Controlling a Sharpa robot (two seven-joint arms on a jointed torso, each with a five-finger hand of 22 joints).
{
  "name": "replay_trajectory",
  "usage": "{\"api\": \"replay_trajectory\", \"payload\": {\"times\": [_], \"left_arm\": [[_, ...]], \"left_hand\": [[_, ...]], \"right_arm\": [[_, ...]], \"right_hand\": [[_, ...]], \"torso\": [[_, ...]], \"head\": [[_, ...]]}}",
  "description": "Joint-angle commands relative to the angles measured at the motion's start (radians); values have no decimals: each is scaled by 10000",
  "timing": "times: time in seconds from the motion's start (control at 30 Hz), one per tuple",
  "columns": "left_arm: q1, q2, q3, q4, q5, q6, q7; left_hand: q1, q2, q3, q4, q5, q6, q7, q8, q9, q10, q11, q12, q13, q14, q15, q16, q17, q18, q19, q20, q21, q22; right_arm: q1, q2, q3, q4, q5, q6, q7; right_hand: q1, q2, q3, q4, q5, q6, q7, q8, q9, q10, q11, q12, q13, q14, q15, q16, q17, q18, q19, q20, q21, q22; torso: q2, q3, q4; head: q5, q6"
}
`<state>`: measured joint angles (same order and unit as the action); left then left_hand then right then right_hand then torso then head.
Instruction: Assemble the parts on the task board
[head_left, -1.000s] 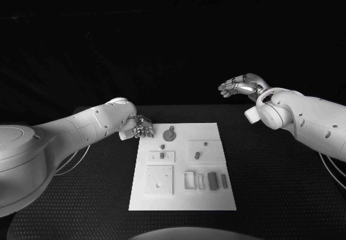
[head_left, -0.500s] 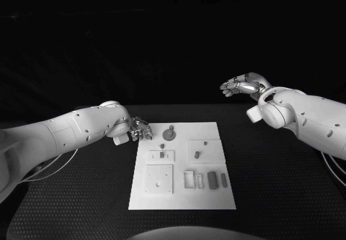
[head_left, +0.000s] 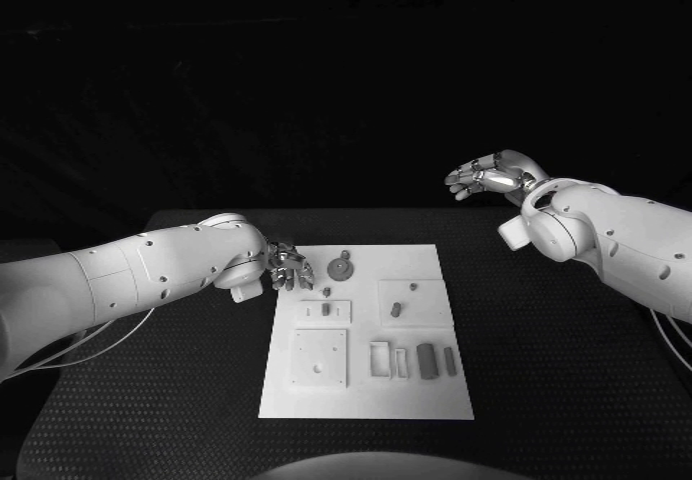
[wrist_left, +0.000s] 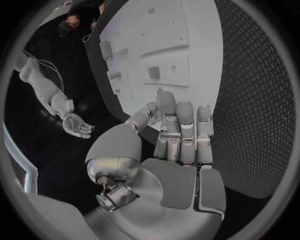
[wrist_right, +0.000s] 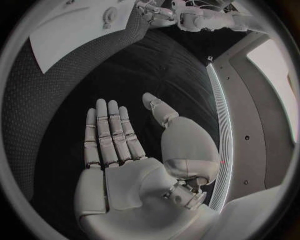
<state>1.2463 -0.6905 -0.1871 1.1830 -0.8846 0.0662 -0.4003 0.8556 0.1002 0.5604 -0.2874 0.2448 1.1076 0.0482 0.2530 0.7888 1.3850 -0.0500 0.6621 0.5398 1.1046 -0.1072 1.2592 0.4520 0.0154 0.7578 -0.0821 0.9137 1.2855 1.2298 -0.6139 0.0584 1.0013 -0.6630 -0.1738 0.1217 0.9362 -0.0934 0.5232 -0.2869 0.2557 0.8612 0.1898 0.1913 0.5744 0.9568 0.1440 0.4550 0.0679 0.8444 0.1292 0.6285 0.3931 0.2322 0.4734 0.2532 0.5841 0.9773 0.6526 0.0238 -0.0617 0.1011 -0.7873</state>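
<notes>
Black table (head_left: 577, 340): task board (head_left: 366, 395) bears small parts (head_left: 426, 358).

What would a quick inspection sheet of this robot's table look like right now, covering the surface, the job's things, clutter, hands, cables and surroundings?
Surface: black textured table, with the white task board lying in its middle.
Job's things: round part near the board's far edge; small grey parts lying on or standing in the board's raised plates and slots.
Clutter: nothing seen.
Hands: left hand at the board's far left corner, fingers curled, holding nothing; right hand raised beyond the table's far right, open, palm empty.
Cables: thin pale cables hanging below the left arm.
Surroundings: dark; little can be made out.
</notes>
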Motion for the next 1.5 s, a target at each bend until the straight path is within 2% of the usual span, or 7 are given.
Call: {"api": "replay_trajectory", "payload": {"times": [0.03,0.27,0.37,0.5,0.77,1.37,1.5], "left_arm": [[-7,-80,-123,161,-302,-428,113],[-20,-251,-311,424,-218,-471,38],[-43,-299,-397,518,-216,-497,2],[-84,-350,-496,658,-77,-448,-21],[-253,-372,-505,719,-178,-494,-56],[-282,-303,-509,704,-495,-445,-106],[-333,-283,-509,696,-773,-455,-122]], "left_hand": [[90,64,43,25,83,135,-48,546,426,171,-107,-53,-14,62,-20,-59,-15,-88,103,-1167,67,2],[60,45,30,23,181,166,-60,566,443,211,-116,-82,-23,103,-38,-81,-21,-87,139,-1179,61,-10],[-14,15,22,15,651,204,-78,591,470,297,-133,-107,-18,181,-63,-92,-15,-92,185,-1197,46,-29],[-19,0,23,-2,730,220,-85,600,478,308,-136,-118,-17,191,-66,-97,-12,-92,187,-1203,41,-30],[-15,-8,27,-8,759,223,-87,600,479,312,-137,-123,-16,193,-65,-99,-11,-92,186,-1206,39,-30],[-7,-10,33,-11,797,224,-89,598,480,319,-140,-129,-14,197,-67,-103,-9,-93,191,-1210,42,-27],[-9,-5,33,-5,808,219,-86,594,479,318,-142,-134,-13,198,-70,-106,-9,-94,199,-1212,46,-26]], "right_arm": [[-8,-22,-66,-5,-149,160,188],[-39,-2,-122,-17,-149,150,185],[-40,3,-130,-13,-149,116,183],[-41,7,-134,-10,-149,121,179],[-46,-6,-140,-2,-152,106,172],[-46,-10,-140,28,-152,127,179],[-46,-16,-140,46,-152,143,177]], "right_hand": [[11,60,60,-21,-18,-84,-6,30,-17,-47,54,-72,-12,14,65,-57,-35,61,-24,38,-59,-14],[16,55,52,-17,-51,-99,4,38,-29,-76,79,-103,-9,-1,95,-122,-69,43,-75,47,-105,-21],[9,49,46,-14,-56,-101,6,40,-32,-76,81,-106,-8,-5,100,-135,-76,39,-85,50,-114,-21],[4,41,39,-13,-57,-98,5,46,-35,-73,80,-108,-5,-14,107,-156,-86,33,-102,52,-127,-21],[-32,34,17,-6,-52,-108,9,52,-45,-77,83,-120,-2,-36,122,-202,-109,18,-141,58,-157,-20],[-49,27,-1,-8,-44,-112,8,67,-58,-73,79,-131,1,-79,145,-269,-140,-3,-209,61,-204,-17],[-55,29,-5,-6,-42,-108,7,71,-59,-71,77,-132,2,-82,149,-276,-144,-6,-215,62,-209,-15]], "torso": [[-2,8,-6],[11,19,-28],[8,17,-4],[2,21,-10],[5,16,-18],[8,15,-28],[7,17,-22]], "head": [[37,-8],[65,-27],[88,-52],[100,-90],[121,-116],[130,-171],[122,-192]]}}
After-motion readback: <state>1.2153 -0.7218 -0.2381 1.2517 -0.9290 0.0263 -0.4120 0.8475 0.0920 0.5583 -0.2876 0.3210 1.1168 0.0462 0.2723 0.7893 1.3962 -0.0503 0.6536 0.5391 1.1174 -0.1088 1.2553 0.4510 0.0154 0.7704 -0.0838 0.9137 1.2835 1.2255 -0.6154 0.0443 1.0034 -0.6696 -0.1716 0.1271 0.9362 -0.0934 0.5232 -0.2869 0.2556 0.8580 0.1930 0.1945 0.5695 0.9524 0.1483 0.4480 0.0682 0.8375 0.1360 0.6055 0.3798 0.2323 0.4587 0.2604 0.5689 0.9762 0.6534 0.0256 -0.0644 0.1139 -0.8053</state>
